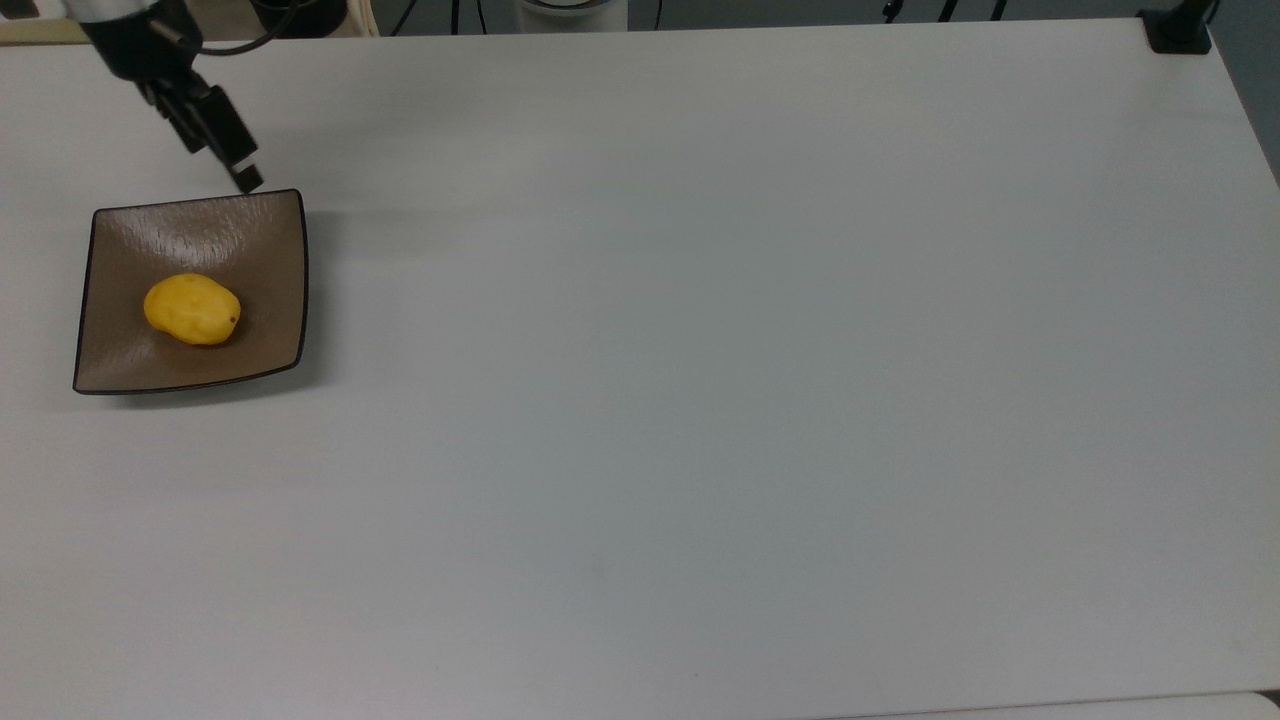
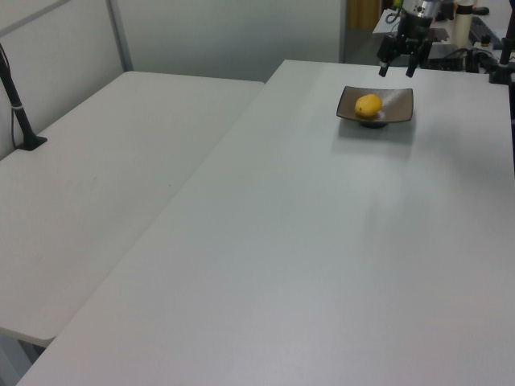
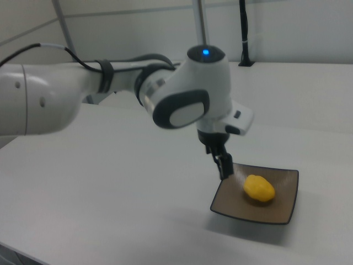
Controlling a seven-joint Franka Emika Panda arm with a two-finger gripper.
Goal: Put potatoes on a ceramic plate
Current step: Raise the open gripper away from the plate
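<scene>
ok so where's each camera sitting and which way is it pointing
Top view: overhead, looking down on the table; the gripper reaches in at the top view's upper left.
Left view: low at one table end, looking along it to the far plate and open gripper.
Right view: beside the arm, facing its white wrist and the gripper.
All three share the plate holding the potato.
</scene>
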